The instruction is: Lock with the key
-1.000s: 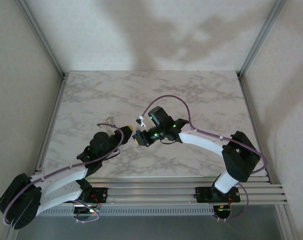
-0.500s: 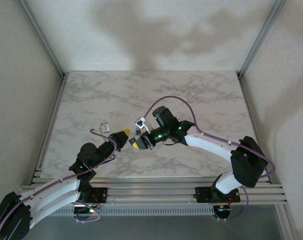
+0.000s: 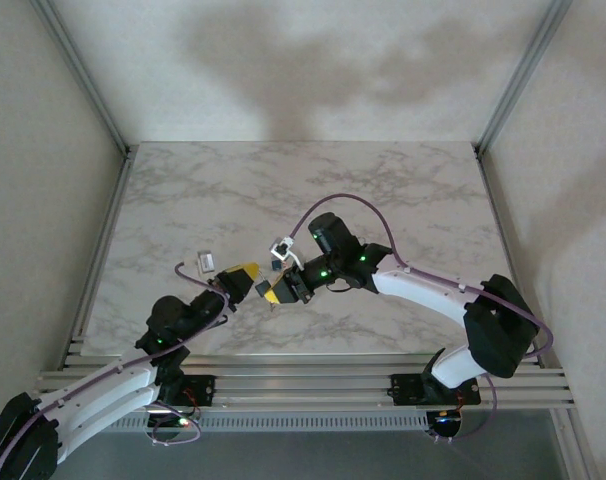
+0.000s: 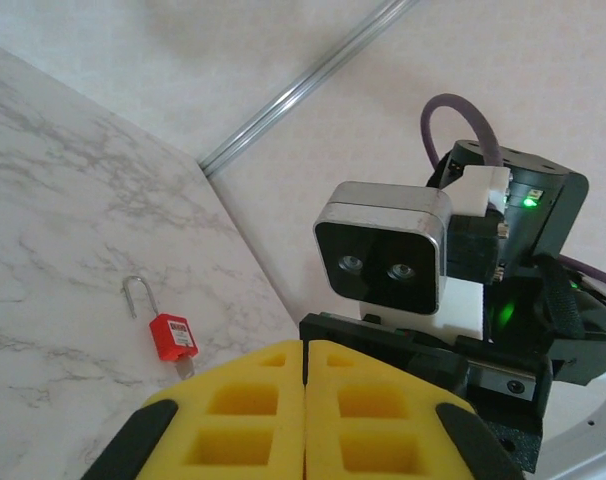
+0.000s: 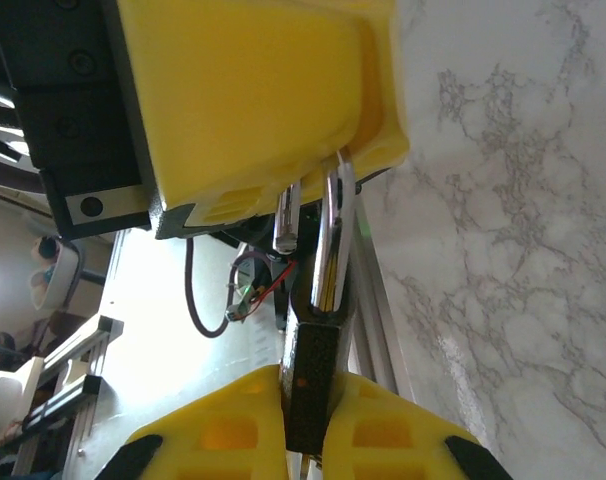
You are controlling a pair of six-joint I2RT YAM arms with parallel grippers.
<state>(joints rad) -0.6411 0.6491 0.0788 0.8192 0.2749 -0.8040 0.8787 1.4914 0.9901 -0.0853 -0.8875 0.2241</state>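
My right gripper (image 5: 303,385) is shut on a black padlock (image 5: 311,375), its chrome shackle (image 5: 333,240) pointing away from me. The shackle's top runs in under the yellow pads of my left gripper (image 5: 258,90). A short silver piece (image 5: 286,215) hangs beside it; I cannot tell if it is the key or the shackle's free end. In the left wrist view the left gripper (image 4: 305,345) is shut, pads together with nothing showing between them. From above, the left gripper (image 3: 249,274) and the right gripper (image 3: 271,292) meet tip to tip over the table's near middle.
A red padlock (image 4: 171,337) with a thin shackle lies flat on the marble table (image 3: 403,190), with a small silver piece at its lower end. The right wrist's camera (image 4: 383,250) sits close in front of the left gripper. A metal rail (image 3: 313,380) runs along the near edge.
Both grippers have shifted a little toward the near left, staying tip to tip. The left arm has moved higher and farther back toward its base.
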